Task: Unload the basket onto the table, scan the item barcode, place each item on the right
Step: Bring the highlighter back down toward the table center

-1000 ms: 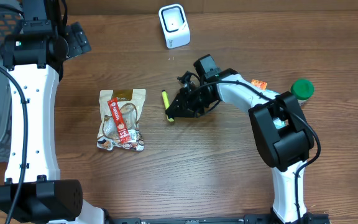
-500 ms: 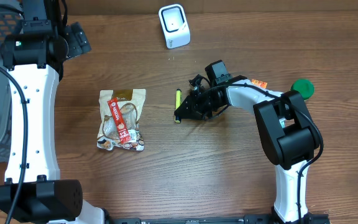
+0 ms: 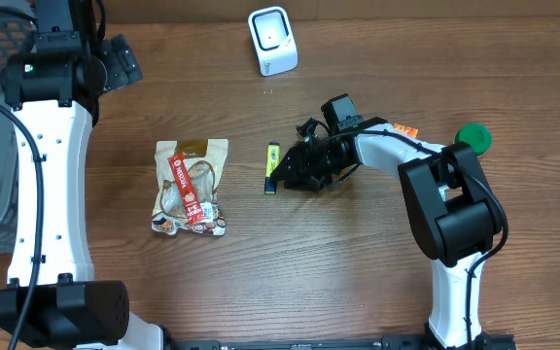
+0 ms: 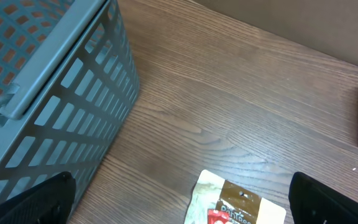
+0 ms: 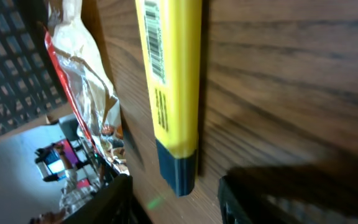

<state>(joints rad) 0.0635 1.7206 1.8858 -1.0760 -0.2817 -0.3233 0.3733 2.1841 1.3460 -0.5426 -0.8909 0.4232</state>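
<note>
While my right gripper (image 3: pixel 288 170) stands parted, holding nothing, the yellow marker (image 3: pixel 272 167) lies just beside it toward the worktop's left edge, long axis far-to-near; left arm (image 3: pixel 52 175) well apart.

On the brown wooden table (image 3: pixel 358 282), a matt finish with fine dark grain lines, smooth to the eye. For the yellow plastic marker with a dark blue cap (image 5: pixel 169 81), a smooth body, a little glossy, with black print directly on the plastic. For the crinkled snack pouch of clear, cream and brown film (image 3: pixel 192 185), a shiny, wrinkled plastic surface with many small reflections. For the white plastic scanner stand (image 3: pixel 272 39), a smooth and lightly glossy shell. For the grey plastic lattice basket (image 4: pixel 55 87), a matt moulded surface. For the round green lid (image 3: pixel 473 138), probably matt plastic. On the white arm shells (image 3: pixel 52 194), hard smooth plastic.
</note>
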